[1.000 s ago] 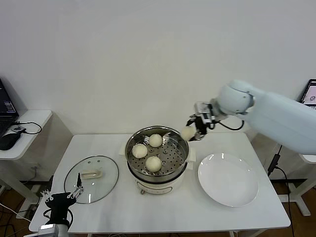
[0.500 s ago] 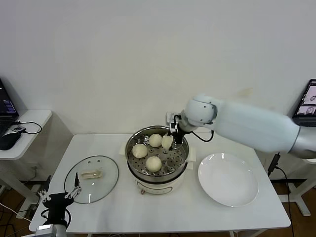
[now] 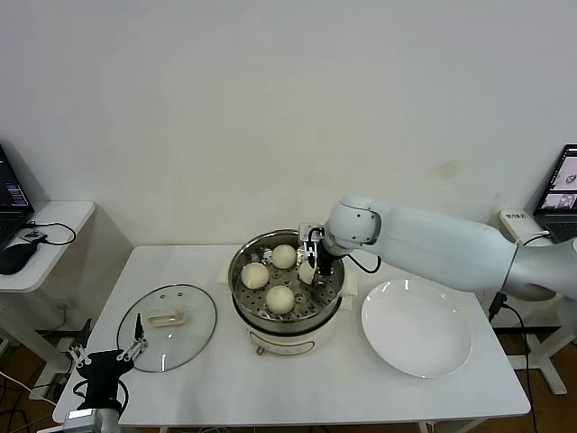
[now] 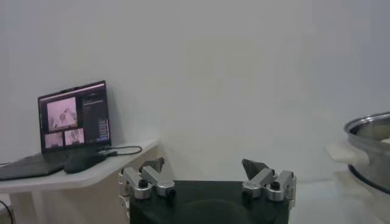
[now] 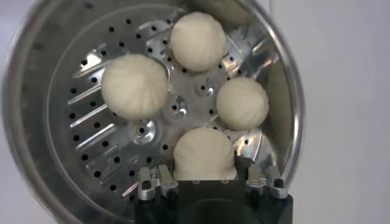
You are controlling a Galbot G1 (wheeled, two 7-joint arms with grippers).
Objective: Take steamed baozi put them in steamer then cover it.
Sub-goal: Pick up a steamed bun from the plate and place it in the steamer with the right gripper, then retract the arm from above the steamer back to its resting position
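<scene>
Inside the steamer, the right gripper clasped the fourth baozi; the left gripper waited, spread wide.

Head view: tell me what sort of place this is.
Probably a lab or office set up as a cooking test station: a white table against a bare wall holds a steamer of buns, with a laptop on a side desk.
</scene>
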